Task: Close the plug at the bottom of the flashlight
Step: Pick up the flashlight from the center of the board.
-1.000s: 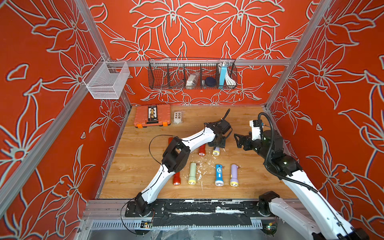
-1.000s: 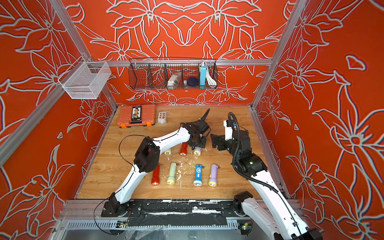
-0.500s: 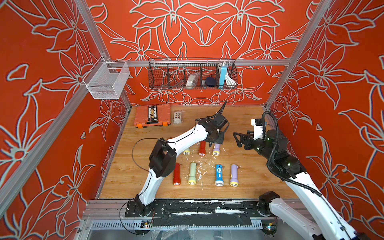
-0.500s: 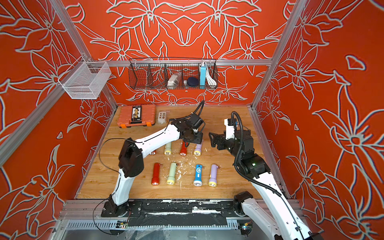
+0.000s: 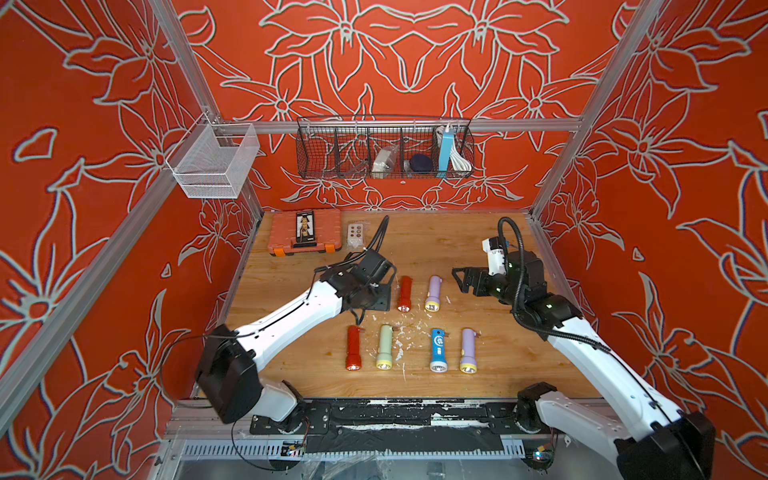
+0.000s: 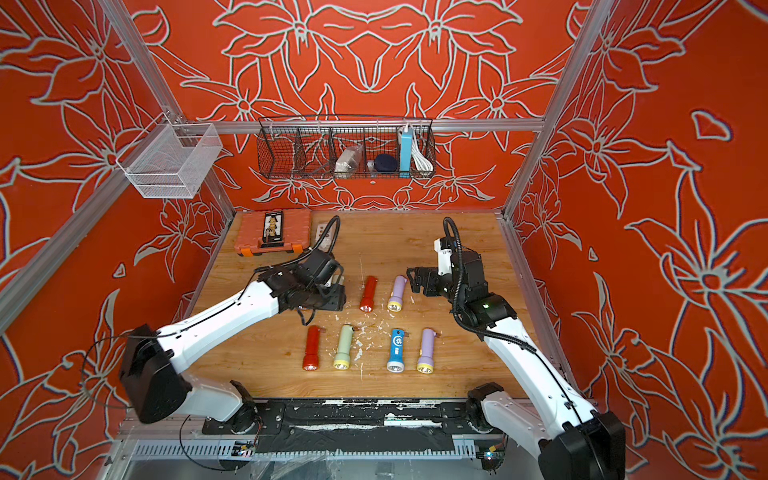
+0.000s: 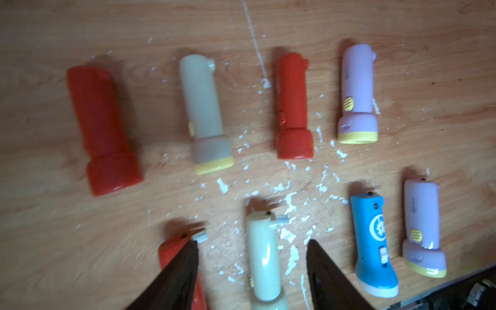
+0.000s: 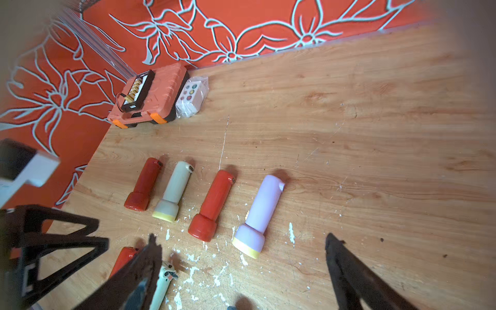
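Left wrist view: the cream flashlight [image 7: 261,255] lies in the table's [image 7: 80,241] front row, its plug [image 7: 281,220] sticking out. Behind it the left gripper [image 7: 252,244] hangs open and empty, having swung off the back-row purple flashlight [image 5: 433,291]. That one looks finished; the front row remains. The right gripper [image 5: 457,280] waits wide open.

Reds, lilacs and one blue on pale wood.
My fingers [image 7: 177,279] are black, my arms [image 5: 299,316] white with black joints. The table [image 5: 436,241] is light wood grain flecked with white. The red flashlights [image 7: 292,107] are red all over, while the lilac flashlights [image 7: 358,94] and pale green flashlights [image 7: 204,112] have yellow rims. The blue flashlight [image 7: 373,241] bears a white gear emblem and a white rim. The walls [image 5: 83,124] are orange-red with white-outlined flowers, and the tool case [image 5: 305,237] is orange and black.
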Controlling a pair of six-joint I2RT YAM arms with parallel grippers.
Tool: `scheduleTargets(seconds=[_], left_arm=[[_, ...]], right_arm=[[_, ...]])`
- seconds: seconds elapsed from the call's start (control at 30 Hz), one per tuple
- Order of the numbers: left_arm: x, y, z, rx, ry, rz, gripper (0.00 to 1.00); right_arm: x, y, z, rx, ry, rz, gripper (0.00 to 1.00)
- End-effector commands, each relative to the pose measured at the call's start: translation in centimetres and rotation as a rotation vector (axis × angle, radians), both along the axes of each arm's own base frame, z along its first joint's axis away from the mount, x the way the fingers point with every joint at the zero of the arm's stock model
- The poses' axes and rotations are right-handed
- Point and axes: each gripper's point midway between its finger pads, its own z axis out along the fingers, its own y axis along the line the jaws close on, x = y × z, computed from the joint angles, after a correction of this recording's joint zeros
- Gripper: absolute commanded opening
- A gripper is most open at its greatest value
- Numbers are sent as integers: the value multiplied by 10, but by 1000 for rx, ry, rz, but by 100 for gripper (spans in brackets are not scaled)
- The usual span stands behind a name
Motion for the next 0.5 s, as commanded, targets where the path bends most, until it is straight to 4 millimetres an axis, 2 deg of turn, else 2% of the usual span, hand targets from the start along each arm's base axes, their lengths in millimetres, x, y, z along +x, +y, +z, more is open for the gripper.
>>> scheduleTargets(seconds=[0.0, 0.1, 0.2, 0.3, 0.47], left_arm=[[-17, 36, -5, 32, -11, 81, 65], [-32, 59, -15, 31, 4, 126, 66], [-43, 73, -29, 15, 19, 160, 66], [-50, 77, -42, -5, 28, 174, 66], [-53, 70, -66, -51, 67, 181, 66]], right_arm=[[7, 16, 1, 56, -2, 32, 98], [13, 25, -11, 47, 27, 46, 98], [17, 35, -22, 39, 56, 64, 98], [17, 45, -31, 26, 91, 92, 98], [15, 54, -41, -22, 120, 116, 98]])
